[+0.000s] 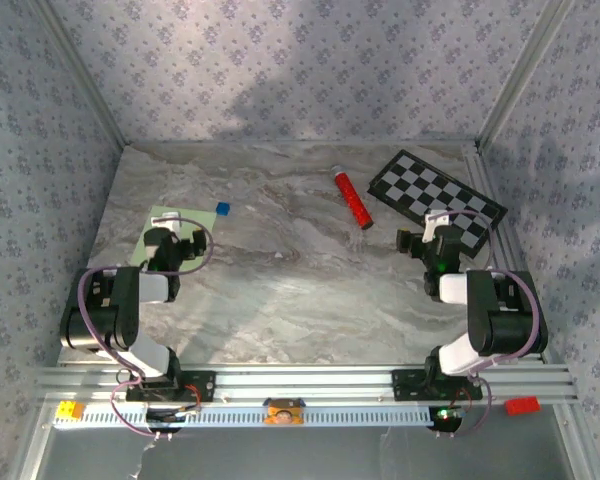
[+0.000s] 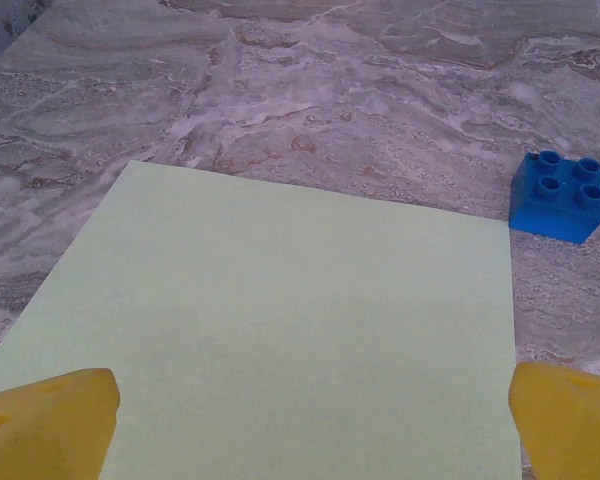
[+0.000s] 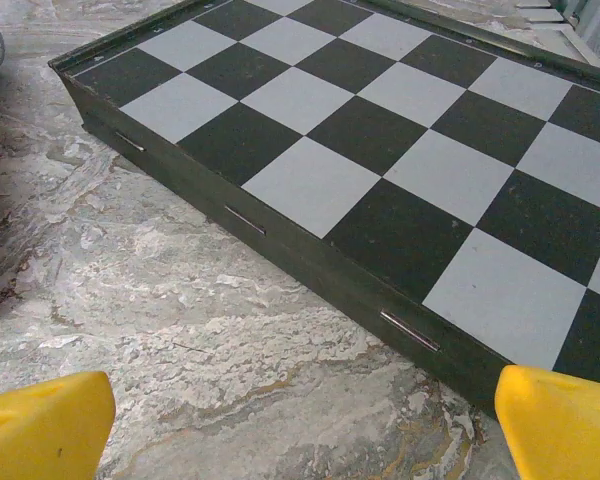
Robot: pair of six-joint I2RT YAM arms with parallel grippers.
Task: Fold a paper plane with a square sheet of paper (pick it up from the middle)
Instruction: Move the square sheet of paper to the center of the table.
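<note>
Fingers of the left gripper (image 2: 310,425) stand spread wide and empty over the near edge of the square sheet of paper (image 2: 280,300), which lies flat at the left of the marble table (image 1: 300,290) near a blue brick (image 2: 560,195), while the right gripper (image 3: 300,420), likewise spread and empty, hangs before the checkerboard (image 3: 380,130).

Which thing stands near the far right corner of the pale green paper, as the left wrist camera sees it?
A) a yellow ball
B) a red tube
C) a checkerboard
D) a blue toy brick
D: a blue toy brick with studs on top stands on the marble table right beside the far right corner of the square sheet of paper.
</note>
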